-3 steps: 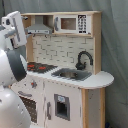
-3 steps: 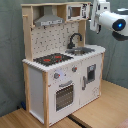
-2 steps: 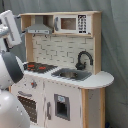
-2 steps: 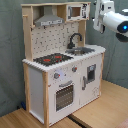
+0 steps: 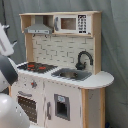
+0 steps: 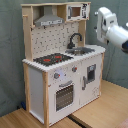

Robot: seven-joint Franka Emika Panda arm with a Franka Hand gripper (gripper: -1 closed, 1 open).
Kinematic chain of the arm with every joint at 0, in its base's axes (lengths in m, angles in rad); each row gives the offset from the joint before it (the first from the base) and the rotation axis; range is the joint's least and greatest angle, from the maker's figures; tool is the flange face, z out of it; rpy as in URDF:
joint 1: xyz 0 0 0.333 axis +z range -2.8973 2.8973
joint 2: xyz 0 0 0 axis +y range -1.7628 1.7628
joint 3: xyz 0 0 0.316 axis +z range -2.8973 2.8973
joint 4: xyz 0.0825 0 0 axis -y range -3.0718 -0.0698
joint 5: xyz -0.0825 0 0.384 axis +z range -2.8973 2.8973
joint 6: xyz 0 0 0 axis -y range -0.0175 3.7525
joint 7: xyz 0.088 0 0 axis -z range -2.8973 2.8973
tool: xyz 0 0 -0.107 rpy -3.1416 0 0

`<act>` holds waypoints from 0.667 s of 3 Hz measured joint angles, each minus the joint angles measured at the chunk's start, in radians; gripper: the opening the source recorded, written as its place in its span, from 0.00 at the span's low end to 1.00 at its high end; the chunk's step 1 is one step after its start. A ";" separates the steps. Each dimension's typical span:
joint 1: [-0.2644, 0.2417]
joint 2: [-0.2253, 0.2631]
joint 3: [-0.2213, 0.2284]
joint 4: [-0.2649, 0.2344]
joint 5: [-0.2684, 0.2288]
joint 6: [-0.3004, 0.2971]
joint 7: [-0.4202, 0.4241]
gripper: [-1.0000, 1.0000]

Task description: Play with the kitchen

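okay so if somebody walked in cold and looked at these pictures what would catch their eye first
The toy kitchen dominates both exterior views: white cabinet, pale-wood frame, standing on a wooden floor against a grey curtain. On its counter the black hob with red rings sits beside the steel sink and its curved black tap, with a microwave on the top shelf. The white robot arm hangs at the second exterior view's upper right.

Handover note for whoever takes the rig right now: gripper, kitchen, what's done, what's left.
Gripper: open and empty. It shows at the second exterior view's upper right, beside the kitchen's microwave shelf and apart from it.
Kitchen: upright on the wooden floor. Oven door and the small door look closed. Hob and sink look empty, tap upright.
Done: nothing visibly disturbed.
Left: all the play; no contact yet.
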 joint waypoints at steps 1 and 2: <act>-0.001 -0.004 0.068 -0.076 -0.003 -0.022 0.000 1.00; -0.011 -0.001 0.154 -0.149 -0.013 -0.038 -0.016 1.00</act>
